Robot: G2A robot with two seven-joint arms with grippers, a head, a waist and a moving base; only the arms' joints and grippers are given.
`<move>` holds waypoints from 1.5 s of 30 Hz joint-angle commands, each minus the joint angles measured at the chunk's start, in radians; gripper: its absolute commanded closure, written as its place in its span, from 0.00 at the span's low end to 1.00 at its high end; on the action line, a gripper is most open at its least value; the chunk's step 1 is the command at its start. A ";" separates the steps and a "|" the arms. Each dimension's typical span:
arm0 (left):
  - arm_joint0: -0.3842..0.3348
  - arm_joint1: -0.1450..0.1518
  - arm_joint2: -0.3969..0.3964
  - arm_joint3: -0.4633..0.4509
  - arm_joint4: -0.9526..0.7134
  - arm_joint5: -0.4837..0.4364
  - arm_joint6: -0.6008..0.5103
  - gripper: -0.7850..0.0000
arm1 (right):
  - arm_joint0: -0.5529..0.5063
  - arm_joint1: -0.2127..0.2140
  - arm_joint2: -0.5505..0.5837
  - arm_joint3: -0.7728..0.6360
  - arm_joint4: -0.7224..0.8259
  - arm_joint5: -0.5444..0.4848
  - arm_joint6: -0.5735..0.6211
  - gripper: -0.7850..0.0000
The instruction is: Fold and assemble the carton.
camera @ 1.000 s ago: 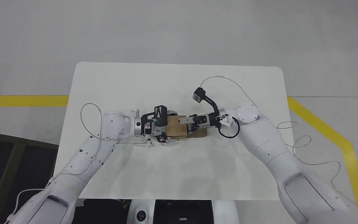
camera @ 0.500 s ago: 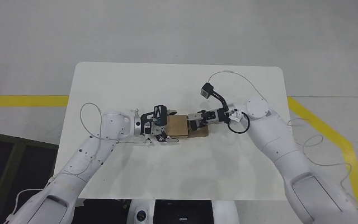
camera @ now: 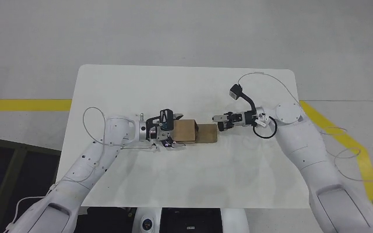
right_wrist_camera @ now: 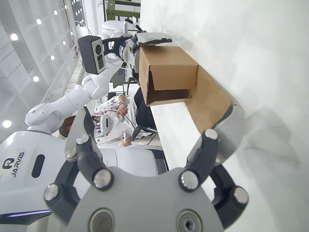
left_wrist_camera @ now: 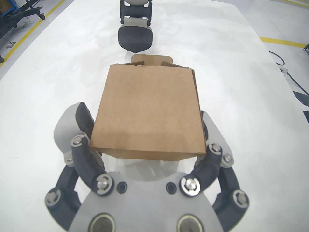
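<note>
1. The left gripper (left_wrist_camera: 143, 118) straddles the brown carton (left_wrist_camera: 149, 97) with its open fingers, the carton resting on the white table (camera: 175, 81).
2. The right gripper (right_wrist_camera: 157, 119), jaws wide and empty, hovers just beyond the carton's open flap (right_wrist_camera: 210, 102).

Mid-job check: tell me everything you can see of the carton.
The carton is plain brown cardboard, already squared up into a box, and rests near the middle of the white table. The left gripper stands open around its two side walls at one end. The other end is open and dark inside. Its long flap lies flat on the table, pointing toward the open right gripper; whether they touch cannot be told.
</note>
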 commanded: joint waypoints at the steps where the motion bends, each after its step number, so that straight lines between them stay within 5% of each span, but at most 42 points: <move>1: 0.001 0.000 0.002 -0.001 0.000 0.001 -0.001 0.00 | -0.011 0.006 0.007 -0.011 -0.013 0.009 -0.003 0.00; 18: 0.004 0.006 -0.010 -0.017 0.014 0.021 0.006 0.00 | -0.092 0.046 0.090 -0.186 -0.035 0.041 -0.034 0.00; 31: 0.030 0.023 -0.047 -0.054 0.020 0.012 0.016 0.00 | -0.407 0.109 0.251 -0.512 -0.073 0.141 -0.186 0.00; 45: 0.032 0.025 -0.048 -0.067 0.013 0.021 0.010 0.00 | -0.597 0.135 0.307 -0.701 -0.103 0.248 -0.265 0.00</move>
